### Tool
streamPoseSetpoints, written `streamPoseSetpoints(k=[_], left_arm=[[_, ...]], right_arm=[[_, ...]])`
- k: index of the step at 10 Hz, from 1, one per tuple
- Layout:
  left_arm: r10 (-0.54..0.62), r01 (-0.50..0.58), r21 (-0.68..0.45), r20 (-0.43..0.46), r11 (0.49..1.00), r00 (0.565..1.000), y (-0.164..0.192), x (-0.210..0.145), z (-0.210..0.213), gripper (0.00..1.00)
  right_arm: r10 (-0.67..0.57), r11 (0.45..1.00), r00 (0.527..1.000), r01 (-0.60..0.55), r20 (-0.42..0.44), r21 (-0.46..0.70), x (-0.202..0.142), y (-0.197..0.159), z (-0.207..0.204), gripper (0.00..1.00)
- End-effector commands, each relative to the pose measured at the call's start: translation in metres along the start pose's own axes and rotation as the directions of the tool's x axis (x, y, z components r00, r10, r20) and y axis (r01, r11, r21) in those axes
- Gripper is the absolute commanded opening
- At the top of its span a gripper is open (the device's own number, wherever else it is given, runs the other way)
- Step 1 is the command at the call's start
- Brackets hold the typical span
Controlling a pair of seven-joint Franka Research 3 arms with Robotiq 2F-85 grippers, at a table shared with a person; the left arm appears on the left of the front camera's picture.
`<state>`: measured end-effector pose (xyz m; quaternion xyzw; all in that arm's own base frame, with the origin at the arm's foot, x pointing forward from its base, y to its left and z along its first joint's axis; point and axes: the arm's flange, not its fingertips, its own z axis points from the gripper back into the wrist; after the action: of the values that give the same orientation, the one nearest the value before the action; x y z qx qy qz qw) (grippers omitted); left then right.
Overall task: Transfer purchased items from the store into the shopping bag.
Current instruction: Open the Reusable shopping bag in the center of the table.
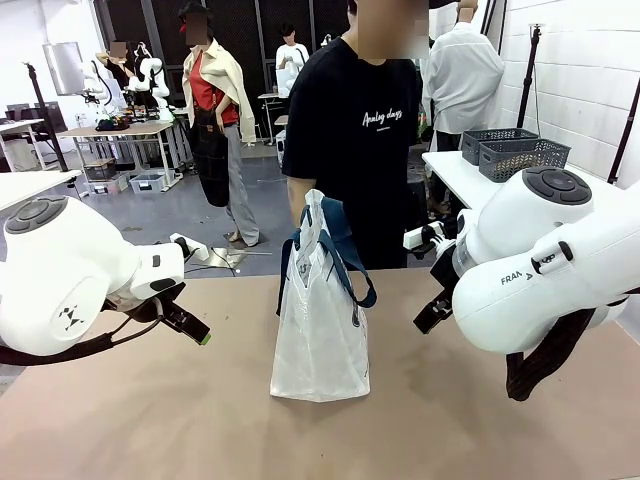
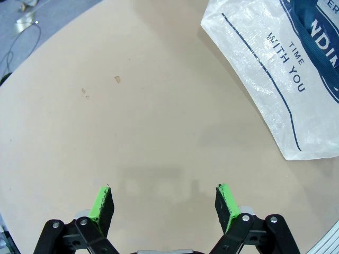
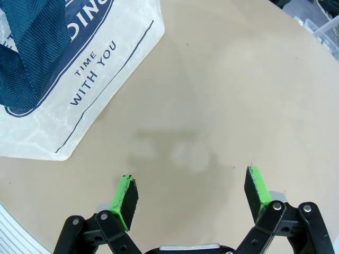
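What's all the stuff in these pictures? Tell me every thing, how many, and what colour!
shopping bag: one, whitish with navy handles, upright mid-table between the arms.
table: one, tan, under the bag.
mesh baskets: two, dark grey, on a white table, far right.
person: one, black T-shirt, just behind the bag.
arms: two, white, left arm, right arm.
left pincer: one, black with green pads, open, empty, over bare table.
right pincer: one, same colours, open, empty, beside the bag.
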<state>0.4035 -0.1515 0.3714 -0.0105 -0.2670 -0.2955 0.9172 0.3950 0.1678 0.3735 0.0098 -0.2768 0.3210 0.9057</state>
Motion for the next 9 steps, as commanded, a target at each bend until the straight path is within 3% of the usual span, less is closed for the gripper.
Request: streamPoseSetpoints(k=[1, 9], left_arm=[[0.001, -0.001, 0.000, 0.000, 1.000, 1.000, 0.0007, -0.0002, 0.0001, 1.00], [0.001, -0.001, 0.000, 0.000, 1.000, 1.000, 0.0007, -0.0002, 0.0001, 1.00]], right_arm=[[0.000, 1.000, 1.000, 0.000, 0.000, 0.000, 0.0000, -0.0001, 0.0000, 1.00], [0.000, 1.000, 1.000, 0.000, 0.000, 0.000, 0.0000, -0.0001, 0.0000, 1.00]])
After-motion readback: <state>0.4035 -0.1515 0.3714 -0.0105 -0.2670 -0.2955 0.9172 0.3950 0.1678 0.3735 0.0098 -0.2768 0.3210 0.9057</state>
